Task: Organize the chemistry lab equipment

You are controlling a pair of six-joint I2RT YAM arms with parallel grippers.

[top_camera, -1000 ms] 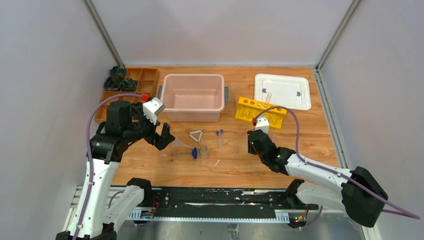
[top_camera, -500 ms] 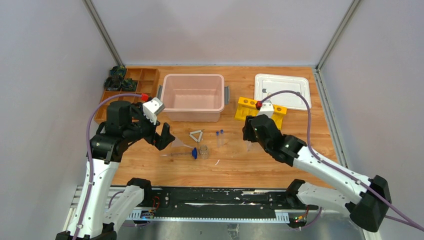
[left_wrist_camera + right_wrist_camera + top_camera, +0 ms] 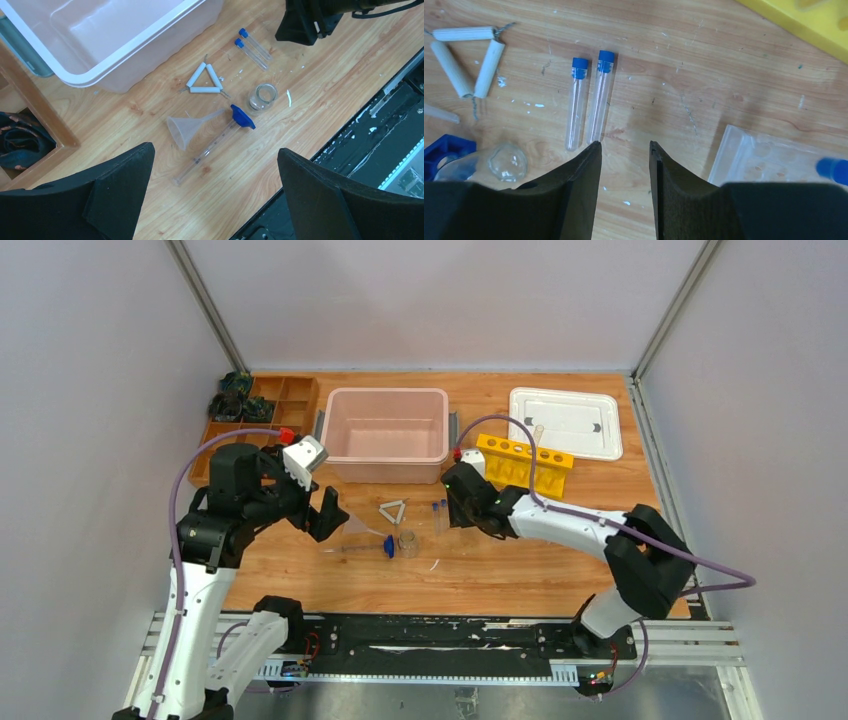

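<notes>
Wooden surface (image 3: 520, 560) under both arms. We see the right gripper (image 3: 625, 146) narrowly parted, empty, with two blue-capped vials (image 3: 600, 97) lying side by side at its eleven o'clock. The left gripper (image 3: 215, 152) spreads wide, empty, above the clear funnel (image 3: 186, 131).

Two blue-capped vials (image 3: 600, 95) lying parallel, funnel (image 3: 182, 131) tipped

A pink bin (image 3: 386, 435) is sitting at twelve o'clock on the wooden table (image 3: 520, 570), a brown tray (image 3: 297, 392) is holding dark parts (image 3: 232, 398) at ten o'clock, and a white tray (image 3: 565, 422) is lying at two o'clock.
</notes>
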